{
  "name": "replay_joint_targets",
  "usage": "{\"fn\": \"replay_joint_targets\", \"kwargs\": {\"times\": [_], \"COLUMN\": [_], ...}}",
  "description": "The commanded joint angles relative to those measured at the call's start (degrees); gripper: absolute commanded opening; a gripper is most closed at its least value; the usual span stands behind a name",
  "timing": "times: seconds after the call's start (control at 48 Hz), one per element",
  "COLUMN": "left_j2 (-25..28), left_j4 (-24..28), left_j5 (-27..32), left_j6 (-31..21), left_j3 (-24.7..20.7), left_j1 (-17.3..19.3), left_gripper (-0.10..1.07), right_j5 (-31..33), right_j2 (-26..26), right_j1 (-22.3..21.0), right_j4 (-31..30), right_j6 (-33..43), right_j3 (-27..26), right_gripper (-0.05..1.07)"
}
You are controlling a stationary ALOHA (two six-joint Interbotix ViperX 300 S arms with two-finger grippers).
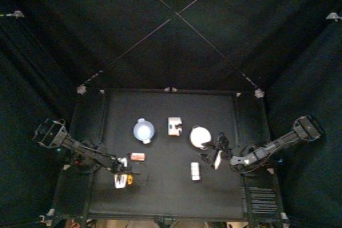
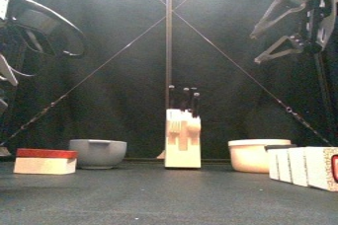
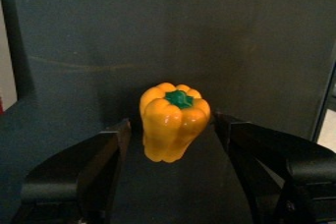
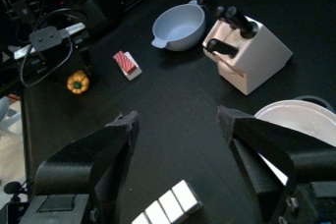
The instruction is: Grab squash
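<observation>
The left tool (image 3: pixel 168 154) is low over the bench (image 1: pixel 167 187) near its front left corner, jaws spread wide on either side of the squash (image 3: pixel 175 122), not touching it. The squash stands upright on the bench between them, green stem up. The right tool (image 4: pixel 178 135) hovers near the bench's right edge, jaws wide apart and empty. In the front view both tools are in sight.
</observation>
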Motion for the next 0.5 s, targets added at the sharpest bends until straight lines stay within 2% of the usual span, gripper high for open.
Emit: {"fn": "replay_joint_targets", "kwargs": {"times": [0.0, 0.479], "left_j2": [0.88, 4.13], "left_j4": [0.09, 1.49], "left_j5": [-0.35, -1.49], "left_j6": [0.09, 0.18], "left_j3": [-1.23, -0.88], "left_j1": [-0.7, -0.97], "left_gripper": [0.99, 0.99], "right_j5": [0.09, 0.18], "right_j2": [-0.09, -0.09], "right_j1": [-0.18, -0.18], "right_j4": [-0.09, -0.09], "right_j6": [0.0, 0.0], "right_j3": [-0.53, -0.44], "right_gripper": [0.95, 0.95]}}
